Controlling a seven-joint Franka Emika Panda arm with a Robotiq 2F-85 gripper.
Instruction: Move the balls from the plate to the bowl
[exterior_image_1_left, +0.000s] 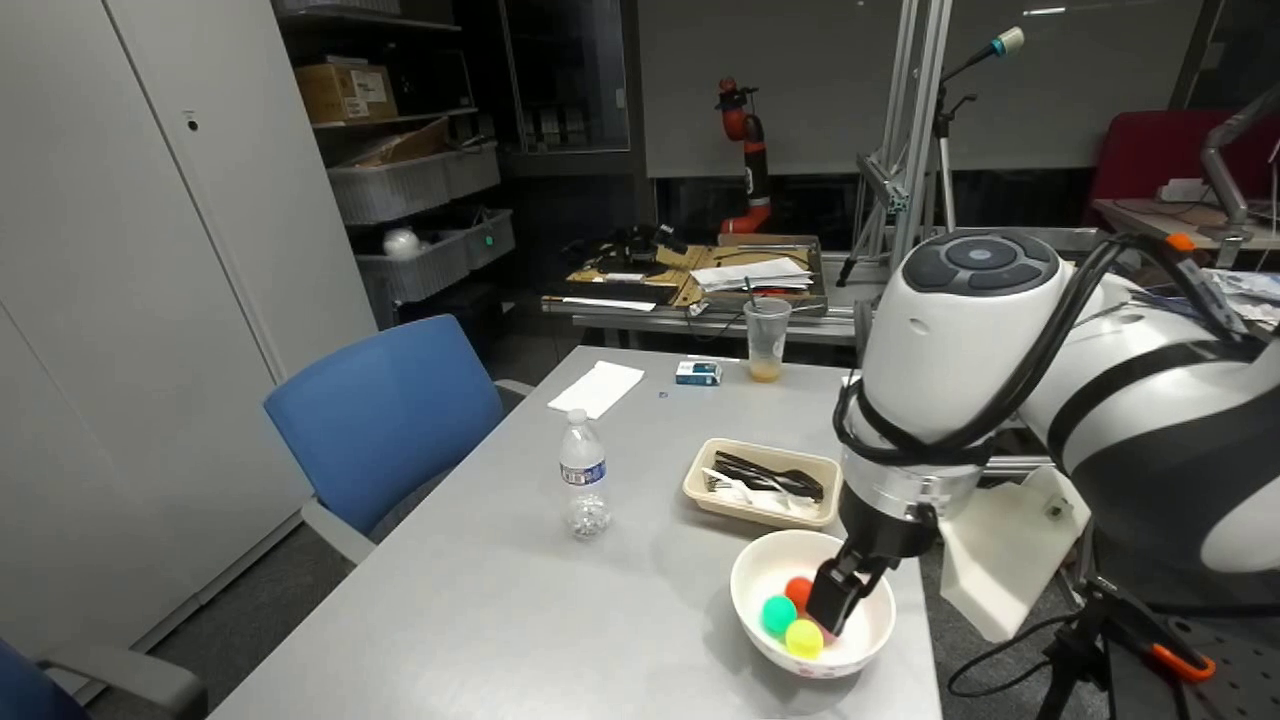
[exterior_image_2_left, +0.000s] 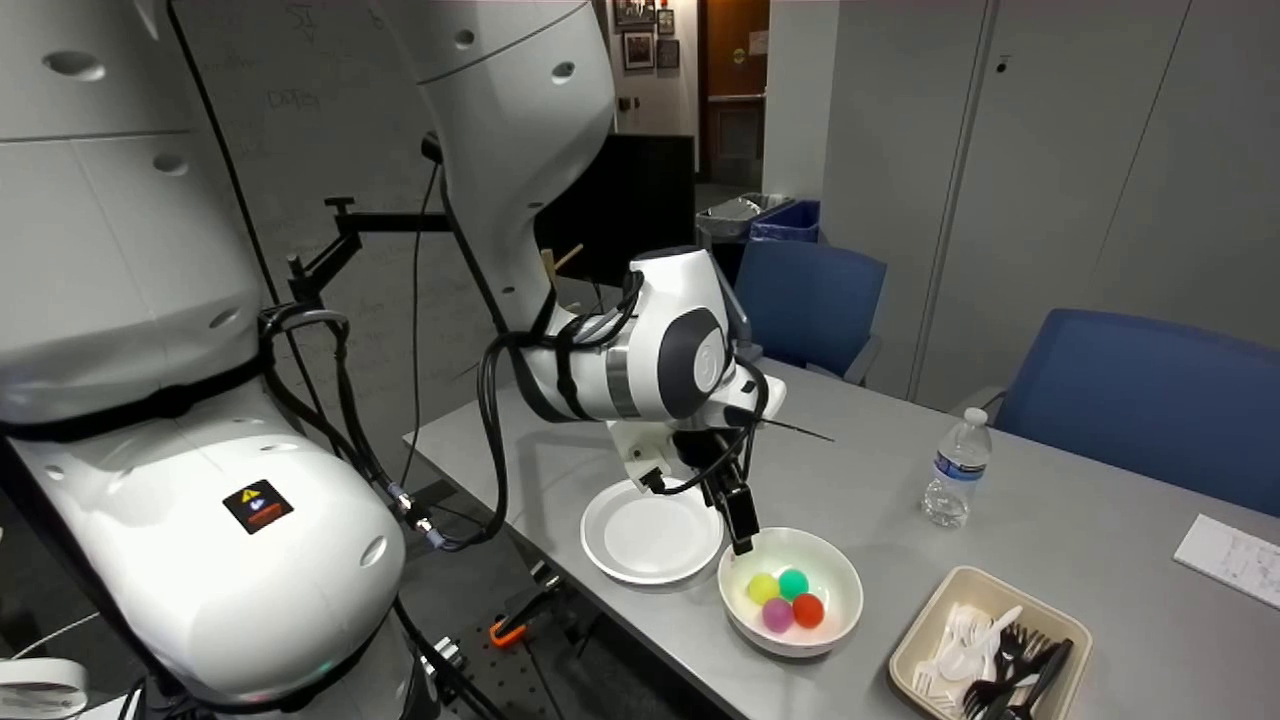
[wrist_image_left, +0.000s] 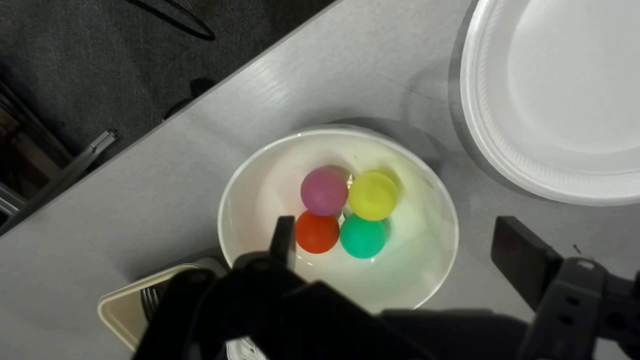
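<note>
Transferring is judged complete: four balls (wrist_image_left: 363, 236) are gathered inside the bowl (wrist_image_left: 417, 220) beside the plate (wrist_image_left: 565, 100); tool (wrist_image_left: 397, 240) is spread wide, nothing gripped; lift-away is probably called for next.

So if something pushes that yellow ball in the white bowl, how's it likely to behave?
The yellow ball, being round, will probably roll. With the pink ball and green ball crowded beside it, a push would likely nudge them too. A gentle push probably wouldn't get it over the wall of the white bowl.
</note>
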